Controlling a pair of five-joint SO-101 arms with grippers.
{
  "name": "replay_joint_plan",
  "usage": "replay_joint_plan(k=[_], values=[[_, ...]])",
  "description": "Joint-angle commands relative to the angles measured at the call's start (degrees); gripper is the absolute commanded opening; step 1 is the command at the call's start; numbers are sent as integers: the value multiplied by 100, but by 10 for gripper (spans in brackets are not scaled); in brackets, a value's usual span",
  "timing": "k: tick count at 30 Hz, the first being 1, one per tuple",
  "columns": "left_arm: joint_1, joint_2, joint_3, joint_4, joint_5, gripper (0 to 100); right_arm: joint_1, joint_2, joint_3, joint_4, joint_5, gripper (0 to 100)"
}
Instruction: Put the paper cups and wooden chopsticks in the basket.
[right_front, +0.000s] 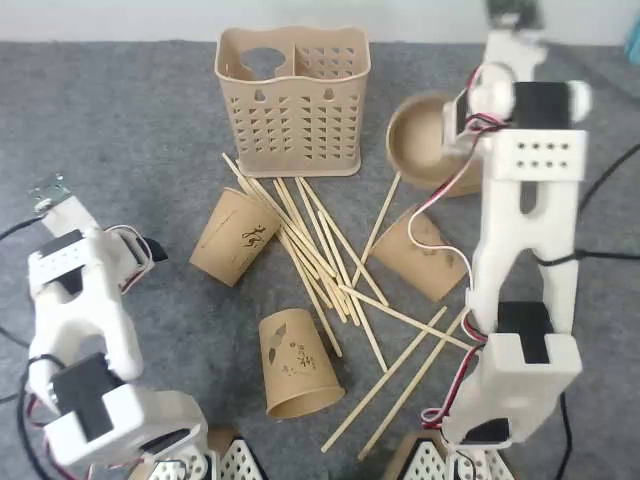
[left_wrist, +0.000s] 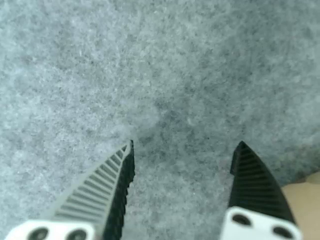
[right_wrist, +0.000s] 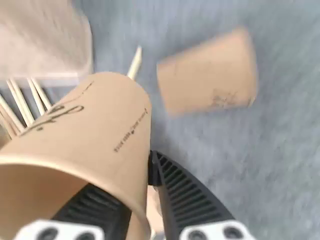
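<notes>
Paper cup (right_wrist: 90, 130), clamped by right end effector (right_wrist: 145, 167), beside basket (right_front: 292, 100).

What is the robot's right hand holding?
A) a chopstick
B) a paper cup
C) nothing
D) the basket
B: the right hand is closed on the side of a paper cup near its rim.

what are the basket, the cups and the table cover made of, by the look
Basket: probably moulded plastic, matte beige, with regular cut-out holes. Paper cups: matte brown paper, printed. Table cover: seemingly grey felt, fuzzy surface.
</notes>
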Motion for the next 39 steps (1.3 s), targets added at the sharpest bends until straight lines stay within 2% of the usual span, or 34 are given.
replay_joint_plan(k=[1,6,11,18,24,29,34,39], values=[[53,0,-233,35,44,297,-338,-462,-1345,154,-193,6],[53,0,-233,35,44,297,-1156,-462,-2171,-655,-176,6],[44,0,-233,35,44,297,-1692,-453,-1547,-1833,-158,6],[53,0,-224,-35,44,297,-1622,-92,-431,-2932,176,7],[53,0,-224,-53,44,297,-1323,760,-853,-3160,202,7],[53,0,-224,-62,44,297,-1288,1376,-1512,-2791,220,12],[62,0,-224,-70,44,297,-1305,1701,-2180,-2448,334,135],[62,0,-224,-70,44,297,-1314,1719,-2602,-2396,325,146]])
